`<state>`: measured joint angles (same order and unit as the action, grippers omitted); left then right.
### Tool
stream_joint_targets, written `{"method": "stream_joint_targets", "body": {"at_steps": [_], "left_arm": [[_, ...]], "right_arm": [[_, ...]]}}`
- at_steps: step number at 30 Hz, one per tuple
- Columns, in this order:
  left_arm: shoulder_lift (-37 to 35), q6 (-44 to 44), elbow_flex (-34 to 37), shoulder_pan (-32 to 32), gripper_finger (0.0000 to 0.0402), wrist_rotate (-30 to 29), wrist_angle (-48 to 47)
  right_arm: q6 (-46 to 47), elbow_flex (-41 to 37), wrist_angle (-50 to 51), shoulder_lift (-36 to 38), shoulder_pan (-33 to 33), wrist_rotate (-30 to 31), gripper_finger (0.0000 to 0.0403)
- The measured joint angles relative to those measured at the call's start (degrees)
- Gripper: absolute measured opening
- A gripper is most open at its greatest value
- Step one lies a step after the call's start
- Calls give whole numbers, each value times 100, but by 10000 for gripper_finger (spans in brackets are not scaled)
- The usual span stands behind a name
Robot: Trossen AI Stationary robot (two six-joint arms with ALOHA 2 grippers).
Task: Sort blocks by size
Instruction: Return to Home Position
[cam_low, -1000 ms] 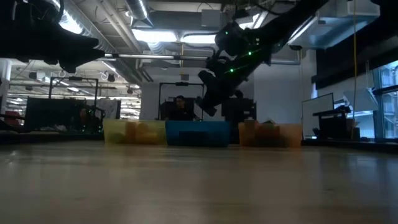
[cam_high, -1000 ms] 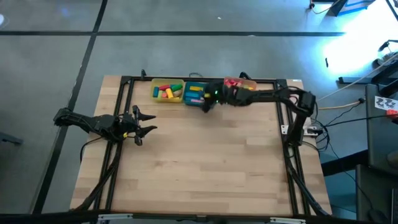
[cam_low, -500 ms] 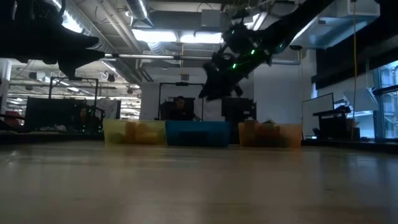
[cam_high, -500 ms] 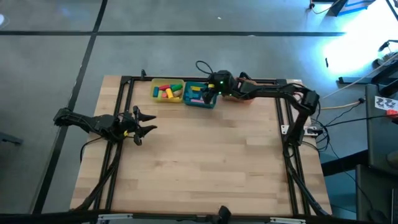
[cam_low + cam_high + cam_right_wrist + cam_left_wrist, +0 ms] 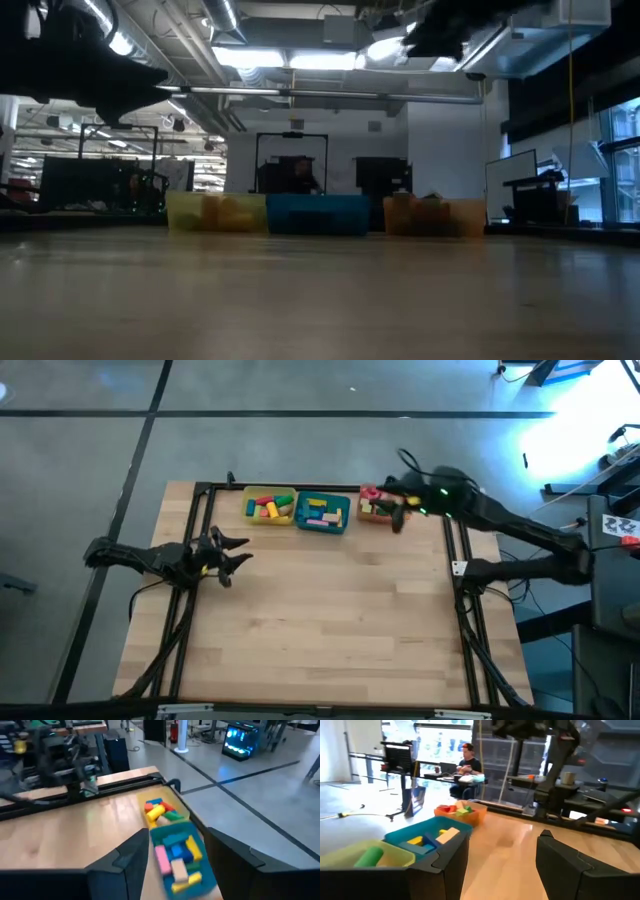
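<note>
Blocks (image 5: 268, 507) sorted, by the look of it: all lying in trays, none seen loose. Wooden table (image 5: 330, 620), bare boards across the middle and the 6 o'clock side. Left arm resting at 9 o'clock; right arm reaching in from 3 o'clock. Along the 12 o'clock edge, three trays in a close row: yellow tray (image 5: 270, 521) toward 11, teal tray (image 5: 322, 530) at 12, orange tray (image 5: 375, 519) toward 1. Left hand (image 5: 238, 555) released, fingers spread with nothing between, pointing toward 3 o'clock. Right hand (image 5: 393, 508) hanging high over the orange tray, likewise released and empty. Smallest last: green, red and yellow pieces in the yellow tray; pink, blue, tan and yellow bars in the teal tray; red and green bits in the orange tray. Cannot tell from these views whether sizes agree within each tray. Judged as good as finished: nothing left to pick up, only the right arm to bring home.
</note>
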<state>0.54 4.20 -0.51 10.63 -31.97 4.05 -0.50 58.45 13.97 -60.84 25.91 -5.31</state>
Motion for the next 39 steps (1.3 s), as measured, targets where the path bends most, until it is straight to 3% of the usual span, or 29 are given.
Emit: {"method": "stream_joint_targets", "body": {"at_steps": [11, 23, 27, 31, 35, 39], "left_arm": [[0, 124, 0, -142, 198, 116, -7], [0, 186, 0, -142, 198, 129, -9], [-2, 189, 0, -141, 198, 133, -12], [-2, 154, 0, -142, 198, 153, -15], [0, 359, 0, -142, 198, 177, -15], [0, 1101, 0, -142, 198, 176, -16]], "right_arm": [[800, -2405, -73, 3163, -5, -533, 193], [1113, -3346, 285, 6076, -4, -1139, 193], [1123, -3491, 715, 6022, -3, -1151, 193], [1175, -4067, 283, 5935, -7, -1088, 193], [1446, -4972, -1136, 5957, -4, -1080, 193], [1686, -5773, -2088, 5942, -6, -1118, 193]]}}
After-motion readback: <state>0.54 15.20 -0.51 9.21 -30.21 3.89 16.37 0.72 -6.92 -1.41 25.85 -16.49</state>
